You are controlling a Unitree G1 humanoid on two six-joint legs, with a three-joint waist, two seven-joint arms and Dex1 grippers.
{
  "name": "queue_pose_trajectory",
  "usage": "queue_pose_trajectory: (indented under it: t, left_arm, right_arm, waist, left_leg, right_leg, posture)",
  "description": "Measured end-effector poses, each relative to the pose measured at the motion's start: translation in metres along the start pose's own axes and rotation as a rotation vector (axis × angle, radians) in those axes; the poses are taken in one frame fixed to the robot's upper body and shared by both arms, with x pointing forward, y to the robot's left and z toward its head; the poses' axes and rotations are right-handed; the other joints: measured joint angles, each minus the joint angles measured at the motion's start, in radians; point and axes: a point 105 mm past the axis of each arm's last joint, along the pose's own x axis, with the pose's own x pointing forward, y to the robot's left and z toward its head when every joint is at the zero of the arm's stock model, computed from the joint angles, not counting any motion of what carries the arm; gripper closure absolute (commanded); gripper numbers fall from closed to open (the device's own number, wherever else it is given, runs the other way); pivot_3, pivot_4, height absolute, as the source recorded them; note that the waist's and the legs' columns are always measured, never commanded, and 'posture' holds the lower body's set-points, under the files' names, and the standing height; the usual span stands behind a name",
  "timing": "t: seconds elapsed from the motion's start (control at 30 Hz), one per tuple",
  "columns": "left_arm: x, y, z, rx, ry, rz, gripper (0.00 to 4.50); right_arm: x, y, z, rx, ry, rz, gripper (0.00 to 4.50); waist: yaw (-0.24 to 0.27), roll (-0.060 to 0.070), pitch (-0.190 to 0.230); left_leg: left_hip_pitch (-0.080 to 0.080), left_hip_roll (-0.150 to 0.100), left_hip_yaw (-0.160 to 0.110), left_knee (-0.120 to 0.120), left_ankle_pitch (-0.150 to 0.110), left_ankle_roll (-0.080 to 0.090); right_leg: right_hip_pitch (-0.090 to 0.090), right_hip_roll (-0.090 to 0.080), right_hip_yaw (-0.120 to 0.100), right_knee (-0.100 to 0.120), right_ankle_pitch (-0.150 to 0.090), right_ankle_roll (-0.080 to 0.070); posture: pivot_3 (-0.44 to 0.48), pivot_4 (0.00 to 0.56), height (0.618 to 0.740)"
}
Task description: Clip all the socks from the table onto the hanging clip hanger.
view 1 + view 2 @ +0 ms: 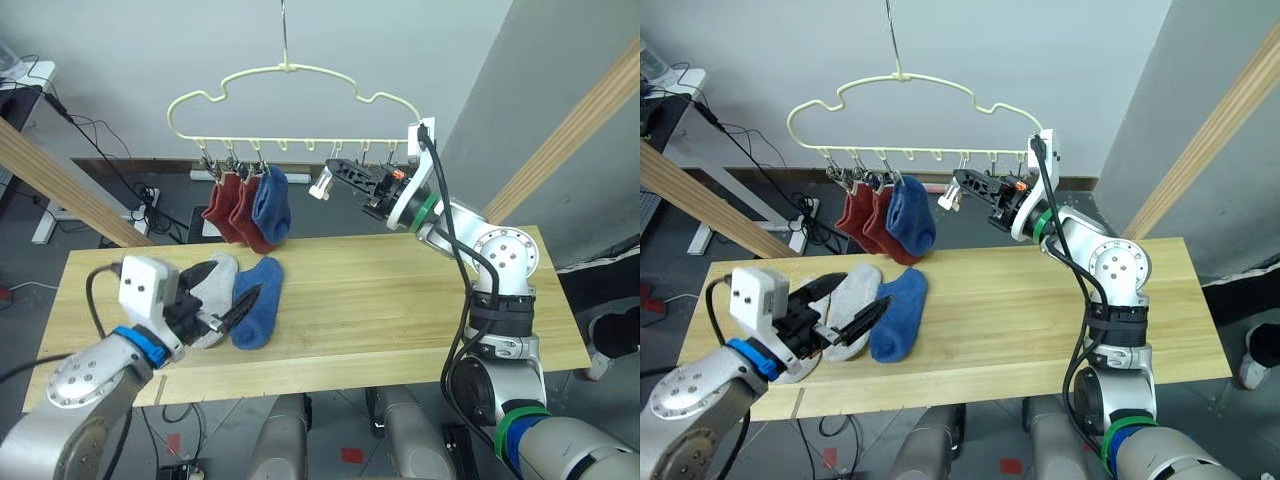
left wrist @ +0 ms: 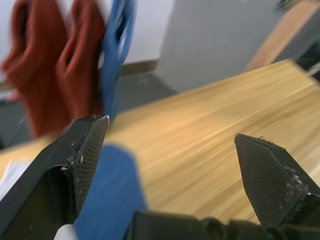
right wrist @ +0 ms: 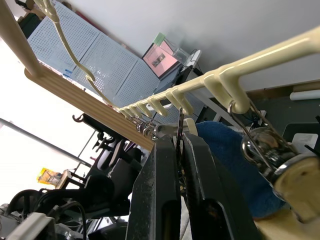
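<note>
The left gripper (image 1: pixel 232 305), fingers spread wide, hovers over the grey sock (image 1: pixel 212 282) and blue sock (image 1: pixel 258 301) lying at the table's (image 1: pixel 400 310) nine o'clock side. Two rust socks (image 1: pixel 232 205) and one blue (already clipped) hang from the clip hanger (image 1: pixel 290 100). At three o'clock, the right gripper (image 1: pixel 335 172) pinches a metal clip (image 1: pixel 322 185).

The left gripper (image 1: pixel 232 305) is covering part of the grey socks (image 1: pixel 852 303) (their count is staying unclear), and the hanging socks (image 2: pixel 65 75) are blurring in the left wrist view.
</note>
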Motion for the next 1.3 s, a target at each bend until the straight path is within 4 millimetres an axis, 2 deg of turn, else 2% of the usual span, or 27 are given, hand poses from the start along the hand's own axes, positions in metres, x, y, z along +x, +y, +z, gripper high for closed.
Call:
queue_pose_trajectory:
  t: [0.13, 0.17, 0.3, 0.43, 0.53, 0.63, 0.83, 1.0, 1.1, 1.3]
  left_arm:
    - [0.014, -0.006, -0.042, 0.07, 0.122, 0.021, 0.0]
    - [0.017, -0.006, -0.046, 0.077, 0.13, 0.032, 0.0]
    - [0.035, 0.003, -0.054, 0.092, 0.135, 0.099, 0.0]
    - [0.062, 0.018, -0.059, 0.104, 0.144, 0.152, 0.0]
    - [0.071, 0.026, -0.059, 0.111, 0.153, 0.173, 0.0]
    - [0.08, 0.035, -0.072, 0.089, 0.203, 0.212, 0.0]
    - [0.091, 0.024, -0.084, 0.081, 0.247, 0.183, 0.0]
    - [0.096, 0.013, -0.085, 0.084, 0.253, 0.112, 0.0]
    - [0.096, 0.01, -0.086, 0.072, 0.261, 0.086, 0.55]
    - [0.096, 0.003, -0.088, 0.092, 0.268, 0.028, 2.28]
  right_arm:
    - [-0.001, -0.001, 0.0, -0.002, 0.006, -0.003, 4.47]
    - [-0.001, 0.0, 0.0, -0.001, 0.007, -0.002, 4.47]
    - [-0.001, 0.0, 0.001, -0.005, 0.009, -0.001, 4.47]
    - [-0.001, 0.001, 0.001, -0.016, 0.017, -0.001, 4.47]
    - [-0.001, 0.001, 0.002, -0.019, 0.019, -0.002, 4.47]
    - [-0.001, 0.001, 0.002, -0.02, 0.018, -0.002, 4.47]
    - [-0.001, 0.0, 0.002, -0.019, 0.018, -0.005, 4.47]
    - [-0.002, -0.001, 0.003, -0.023, 0.018, -0.019, 4.47]
    - [-0.002, -0.002, 0.003, -0.023, 0.019, -0.021, 4.5]
    - [-0.002, -0.002, 0.003, -0.023, 0.021, -0.022, 4.5]
  waist:
    - [0.002, 0.001, 0.001]
    - [0.002, 0.001, 0.001]
    - [0.002, 0.001, 0.001]
    - [0.001, 0.001, 0.001]
    - [-0.004, 0.001, 0.001]
    - [-0.002, 0.001, 0.001]
    - [-0.002, 0.001, 0.001]
    - [-0.002, 0.001, 0.001]
    - [-0.002, 0.001, 0.001]
    - [-0.002, 0.001, 0.001]
  left_leg:
    - [0.0, 0.0, 0.0, 0.0, 0.0, 0.0]
    - [0.0, 0.0, -0.001, 0.0, 0.0, 0.0]
    - [0.0, 0.0, -0.001, 0.0, 0.0, 0.0]
    - [0.0, 0.0, -0.001, 0.0, 0.0, 0.001]
    - [0.0, 0.0, 0.0, 0.0, 0.0, 0.001]
    - [0.0, 0.0, 0.0, 0.0, 0.0, 0.001]
    - [0.0, 0.0, -0.001, 0.0, 0.0, 0.001]
    - [0.0, 0.0, -0.001, 0.0, 0.0, 0.001]
    - [0.0, 0.0, -0.001, 0.0, 0.0, 0.001]
    - [0.0, 0.0, -0.001, 0.0, 0.0, 0.001]
  right_leg:
    - [0.0, 0.0, -0.001, 0.0, 0.0, 0.0]
    - [0.0, 0.0, 0.0, 0.0, 0.0, 0.0]
    - [0.0, 0.0, -0.001, 0.001, 0.0, -0.001]
    - [0.0, 0.0, -0.002, 0.001, 0.001, -0.001]
    - [0.0, 0.0, 0.0, 0.001, 0.001, -0.001]
    - [0.0, 0.0, 0.0, 0.0, 0.001, -0.001]
    - [-0.001, 0.0, 0.0, 0.0, 0.001, -0.001]
    - [0.0, -0.001, 0.0, 0.001, 0.001, -0.001]
    - [0.0, -0.001, -0.001, 0.001, 0.001, -0.001]
    - [0.0, -0.001, 0.0, 0.001, 0.001, -0.001]
  posture:
    - [0.085, 0.361, 0.74]
    - [0.082, 0.365, 0.74]
    - [0.076, 0.372, 0.74]
    - [0.07, 0.373, 0.74]
    - [0.07, 0.373, 0.74]
    - [0.063, 0.375, 0.74]
    - [0.054, 0.373, 0.74]
    - [0.048, 0.373, 0.74]
    - [0.049, 0.371, 0.74]
    - [0.051, 0.364, 0.74]
